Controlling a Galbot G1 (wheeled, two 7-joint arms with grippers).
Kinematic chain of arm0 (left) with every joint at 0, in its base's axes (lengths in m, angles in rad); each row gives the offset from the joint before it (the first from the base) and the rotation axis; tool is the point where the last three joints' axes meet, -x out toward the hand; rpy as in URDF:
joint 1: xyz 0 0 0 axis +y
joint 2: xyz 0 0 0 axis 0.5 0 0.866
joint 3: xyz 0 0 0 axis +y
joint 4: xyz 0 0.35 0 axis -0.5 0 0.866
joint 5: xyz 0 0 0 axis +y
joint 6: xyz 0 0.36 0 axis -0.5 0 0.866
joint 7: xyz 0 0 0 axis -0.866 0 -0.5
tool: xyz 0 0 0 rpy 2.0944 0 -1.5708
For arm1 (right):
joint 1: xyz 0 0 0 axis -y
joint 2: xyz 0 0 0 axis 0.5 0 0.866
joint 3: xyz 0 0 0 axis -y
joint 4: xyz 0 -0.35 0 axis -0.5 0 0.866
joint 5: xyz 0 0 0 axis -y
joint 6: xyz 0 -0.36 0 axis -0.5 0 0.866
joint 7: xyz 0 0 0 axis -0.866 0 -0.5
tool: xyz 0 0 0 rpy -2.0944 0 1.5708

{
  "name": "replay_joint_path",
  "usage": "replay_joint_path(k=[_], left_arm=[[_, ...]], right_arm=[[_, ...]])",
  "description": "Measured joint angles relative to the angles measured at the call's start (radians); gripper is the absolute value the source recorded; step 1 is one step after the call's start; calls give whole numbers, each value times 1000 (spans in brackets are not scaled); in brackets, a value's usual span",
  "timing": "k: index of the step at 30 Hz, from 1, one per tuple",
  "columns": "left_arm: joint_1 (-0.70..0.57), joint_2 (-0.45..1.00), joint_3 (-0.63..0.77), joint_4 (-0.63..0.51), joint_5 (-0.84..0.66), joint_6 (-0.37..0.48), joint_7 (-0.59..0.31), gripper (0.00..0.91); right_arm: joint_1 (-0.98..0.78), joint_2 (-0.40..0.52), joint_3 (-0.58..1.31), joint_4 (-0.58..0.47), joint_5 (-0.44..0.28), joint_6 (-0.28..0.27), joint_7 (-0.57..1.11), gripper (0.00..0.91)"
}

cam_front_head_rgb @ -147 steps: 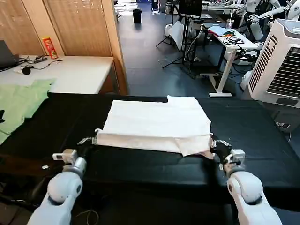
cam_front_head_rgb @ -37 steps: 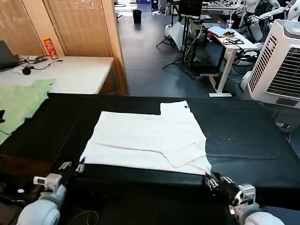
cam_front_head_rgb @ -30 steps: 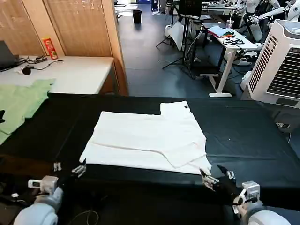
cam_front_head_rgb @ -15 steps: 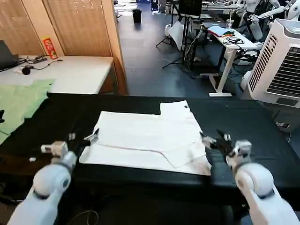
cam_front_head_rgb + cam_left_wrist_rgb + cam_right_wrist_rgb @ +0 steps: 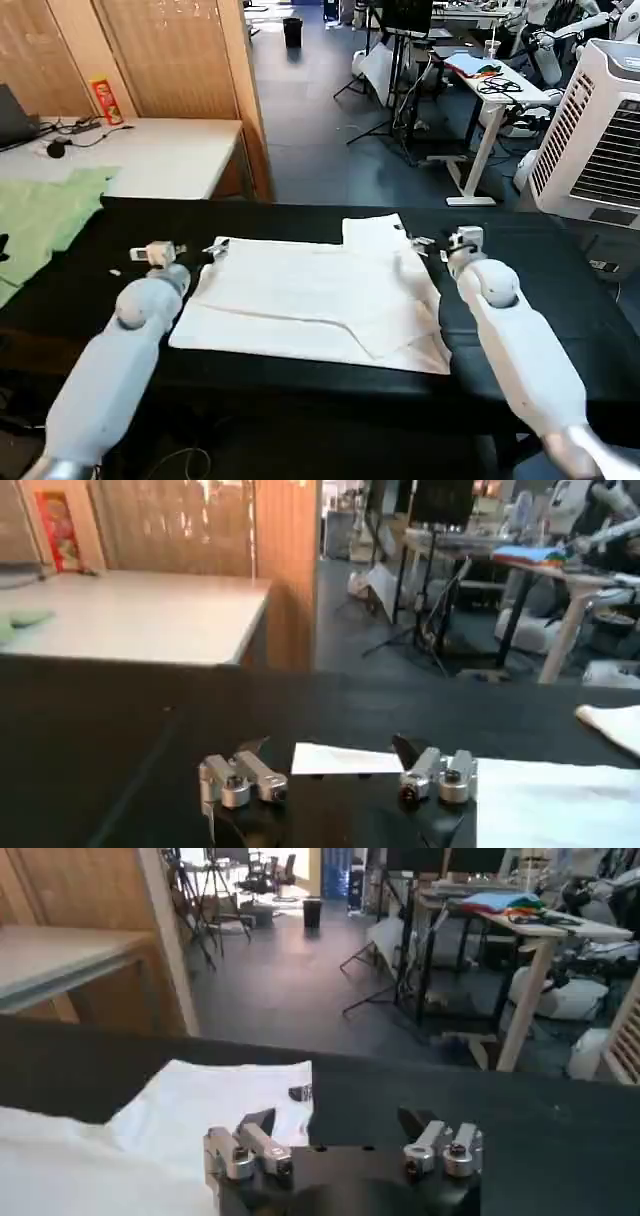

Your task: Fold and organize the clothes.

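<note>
The T-shirt (image 5: 320, 295) is laid partly folded on the black desk (image 5: 540, 270); further folds are left. Both pincers, left (image 5: 215, 247) and right (image 5: 420, 240), are spread wide (nothing held).

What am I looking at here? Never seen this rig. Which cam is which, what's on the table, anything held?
It is a two-armed robot at a black table. The wide picture comes from its head camera; the other two come from cameras on each wrist, looking past that arm's tool. A partly folded white T-shirt lies flat on the table, and a pale green garment lies at the far left. The left tool is at the shirt's far left corner, the right tool at its far right edge. Both are open and hold nothing.
</note>
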Motion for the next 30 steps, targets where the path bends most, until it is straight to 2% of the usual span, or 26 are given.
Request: replay_joint_path(k=[7,18,19,20,21,22,23,24,26,28,29,30], left_arm=[[-97,-36,36,134,22,3,32,878],[-168,-53,60,276,49,-9,68,878],[-173,-53,64,288,51,-9,71,809],[-175,-53,66,298,54,-9,75,780],[-175,-52,67,305,55,-9,78,683],[-175,-52,68,311,55,-6,82,458],[-174,-50,68,312,56,-2,84,293],[-171,-49,69,312,57,0,86,176],[-163,-46,70,312,64,-2,93,137],[-162,-45,70,314,67,-3,97,98],[-162,-45,71,318,69,-5,101,88],[-163,-45,71,320,72,-6,103,88]], right_arm=[[72,31,-44,-137,11,8,-24,878],[139,102,-84,-291,-45,22,-55,878],[142,108,-84,-300,-51,23,-58,878],[144,112,-83,-308,-55,25,-60,878],[146,116,-83,-314,-57,26,-61,878],[147,120,-82,-320,-62,29,-64,878],[147,124,-81,-326,-66,32,-65,839],[147,129,-81,-330,-68,33,-66,761],[146,137,-74,-336,-71,33,-66,614],[143,142,-68,-339,-77,33,-65,273],[141,145,-64,-339,-80,33,-65,224],[137,147,-61,-339,-83,34,-65,117]])
